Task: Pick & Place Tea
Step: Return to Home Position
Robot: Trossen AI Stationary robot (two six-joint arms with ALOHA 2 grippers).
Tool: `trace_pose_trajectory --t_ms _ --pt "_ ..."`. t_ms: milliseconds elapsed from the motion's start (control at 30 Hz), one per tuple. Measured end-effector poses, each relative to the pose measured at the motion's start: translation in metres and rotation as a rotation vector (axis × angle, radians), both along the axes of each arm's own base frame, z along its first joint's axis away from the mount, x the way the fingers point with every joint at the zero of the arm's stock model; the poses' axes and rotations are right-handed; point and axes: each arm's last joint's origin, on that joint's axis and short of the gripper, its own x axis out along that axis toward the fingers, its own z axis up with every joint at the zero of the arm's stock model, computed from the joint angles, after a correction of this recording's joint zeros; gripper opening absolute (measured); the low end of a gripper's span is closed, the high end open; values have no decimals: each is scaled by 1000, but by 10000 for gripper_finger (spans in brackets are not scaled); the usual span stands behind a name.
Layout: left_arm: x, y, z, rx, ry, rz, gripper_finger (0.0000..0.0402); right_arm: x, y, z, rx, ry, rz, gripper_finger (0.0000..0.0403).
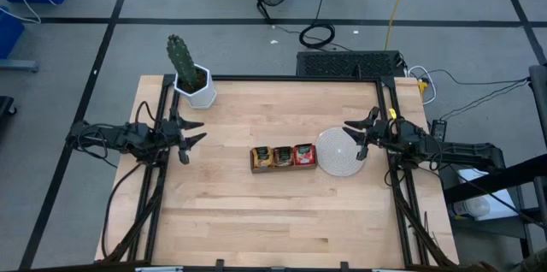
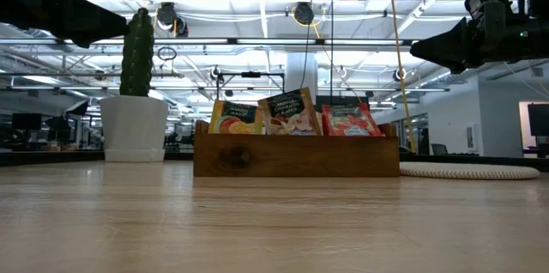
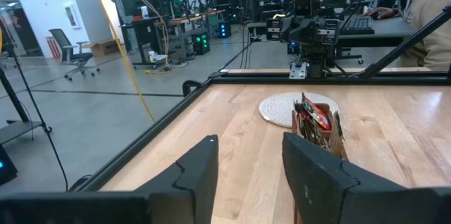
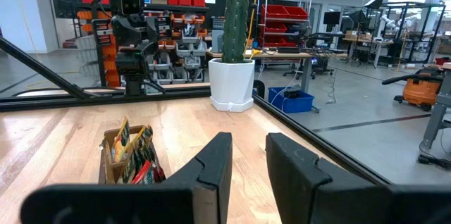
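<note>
A brown wooden tray (image 1: 282,168) sits mid-table. In its three compartments the tea sachets stand on edge: yellow-orange ones (image 2: 234,118), tan ones (image 2: 289,112) and red ones (image 2: 350,121). My left gripper (image 1: 195,132) hovers level near the table's left edge, open, with nothing between its fingers; the tray (image 3: 320,129) lies well ahead of it. My right gripper (image 1: 354,137) hovers level at the right side, above the right rim of a round whitish disc (image 1: 338,154). It is open by a narrow gap (image 4: 248,139) and holds nothing.
A green cactus in a white pot (image 1: 192,79) stands at the table's far left corner. The disc lies flat just right of the tray. Black frame rails (image 1: 393,135) run along the table's left, right and far edges. Bare wood spreads across the table's near half.
</note>
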Motion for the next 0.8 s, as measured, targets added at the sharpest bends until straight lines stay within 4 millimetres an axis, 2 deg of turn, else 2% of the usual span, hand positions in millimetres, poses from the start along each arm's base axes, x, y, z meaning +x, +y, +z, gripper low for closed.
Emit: trace_pose_trajectory --t_ms 533,800 --pt "0 0 0 0 0 0 179 0 0 0 0 0 0 75" --pt "0 0 0 0 0 0 170 0 0 0 0 0 0 75"
